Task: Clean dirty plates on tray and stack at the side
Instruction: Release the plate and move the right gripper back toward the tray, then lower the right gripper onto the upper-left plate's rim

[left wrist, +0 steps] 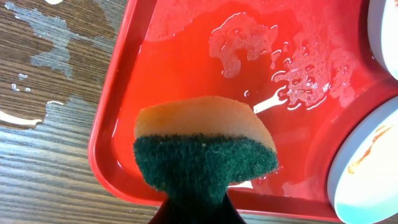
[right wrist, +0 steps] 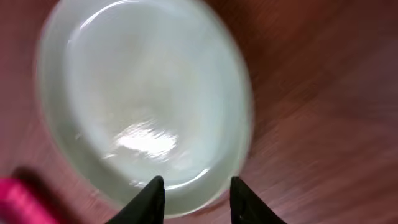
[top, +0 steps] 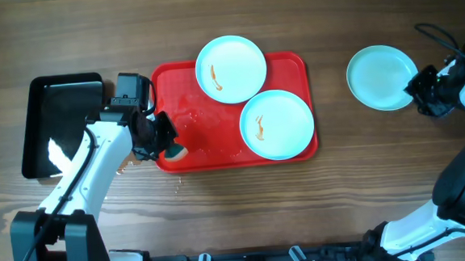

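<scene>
Red plastic fills the middle of the wooden counter [top: 342,197]: the tray [top: 209,136], wet across its bare left half, with water beaded and pooled on it. Two plates lie on it. The first plate [top: 230,69] sits at the tray's 12 o'clock and overhangs the far rim a little, with a small orange-brown smear left of its centre. The second plate [top: 277,124] lies toward 4 o'clock, also with an orange streak near its middle. Their rims come very close or overlap slightly; which, I cannot tell.

The third plate [top: 381,77] lies off the tray, on the bare counter out at the tray's 3 o'clock and well apart from it. No smear shows on it in either view. The right gripper [top: 418,89] is at this plate's 4 o'clock edge. In the blurred wrist view its two dark fingers [right wrist: 152,199] stand apart, with the plate's near rim showing in the gap between them, so it is not clamped.

The left gripper [top: 162,141] is at the tray's 8 o'clock corner, closed on a sponge [left wrist: 205,149]. The sponge has an orange body and a dark green scouring face, and it sits over the wet tray floor just inside the rim.

A glossy black tray [top: 32,126] lies on the counter at the red tray's 9 o'clock. Spilled water [left wrist: 56,37] marks the wood beside the red tray's left rim.
</scene>
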Robot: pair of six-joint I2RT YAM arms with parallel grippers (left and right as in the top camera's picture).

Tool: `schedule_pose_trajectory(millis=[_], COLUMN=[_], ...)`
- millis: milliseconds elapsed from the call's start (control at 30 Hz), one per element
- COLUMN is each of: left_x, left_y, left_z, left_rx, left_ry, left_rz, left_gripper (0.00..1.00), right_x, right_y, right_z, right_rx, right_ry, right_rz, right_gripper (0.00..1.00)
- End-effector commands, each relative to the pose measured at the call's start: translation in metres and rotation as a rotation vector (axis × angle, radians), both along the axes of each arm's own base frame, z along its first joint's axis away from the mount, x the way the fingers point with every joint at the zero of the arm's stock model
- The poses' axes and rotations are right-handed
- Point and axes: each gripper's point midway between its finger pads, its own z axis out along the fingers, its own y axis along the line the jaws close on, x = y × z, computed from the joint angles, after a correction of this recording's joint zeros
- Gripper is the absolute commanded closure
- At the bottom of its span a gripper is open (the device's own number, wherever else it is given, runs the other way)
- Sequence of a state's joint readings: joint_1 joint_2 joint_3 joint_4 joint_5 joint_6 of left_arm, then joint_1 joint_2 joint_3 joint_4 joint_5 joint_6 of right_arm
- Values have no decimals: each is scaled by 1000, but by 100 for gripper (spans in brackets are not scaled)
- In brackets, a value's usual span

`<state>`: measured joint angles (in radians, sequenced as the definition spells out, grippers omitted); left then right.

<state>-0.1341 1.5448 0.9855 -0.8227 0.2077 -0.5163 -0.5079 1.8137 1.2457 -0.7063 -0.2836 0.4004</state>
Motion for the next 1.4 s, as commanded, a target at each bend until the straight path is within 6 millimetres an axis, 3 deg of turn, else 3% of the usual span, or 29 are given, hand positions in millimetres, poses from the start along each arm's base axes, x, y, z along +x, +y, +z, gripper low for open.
schedule_pose_trajectory(millis=[0, 100, 233, 400, 633, 867, 1067, 1200, 1300, 1367], left_x=[-2, 0, 2, 2, 2, 2, 5, 5, 4, 4], left_y=[0, 0, 0, 0, 0, 0, -1, -1, -1, 0], left_z=[-3, -3, -3, -3, -3, -3, -2, -2, -2, -2], left_rx=[-9, -10, -11, -11, -11, -11, -12, -11, -11, -10], left_ry=[10, 4, -4, -5, -6, -6, -20, -20, -16, -13], left_rz=[-7, -7, -7, -7, -7, -7, -7, -10, -11, -10], left_gripper=[96, 96, 96, 96, 96, 96, 96, 96, 96, 96], right_x=[18, 27, 30, 25, 16, 35, 55, 62, 66, 68], right_y=[50, 81, 126, 187, 238, 294, 362, 394, 405, 404], right_z=[27, 41, 37, 18, 5, 19, 55, 68, 62, 49], right_rx=[221, 287, 244, 98, -85, -67, 83, 79, 5, -48], right_ry=[-176, -261, -242, -128, -38, -187, -403, -486, -488, -465], right_rz=[171, 303, 484, 667, 770, 826, 830, 805, 718, 666], right_gripper=[62, 55, 42, 42, 41, 38, 39, 45, 92, 96])
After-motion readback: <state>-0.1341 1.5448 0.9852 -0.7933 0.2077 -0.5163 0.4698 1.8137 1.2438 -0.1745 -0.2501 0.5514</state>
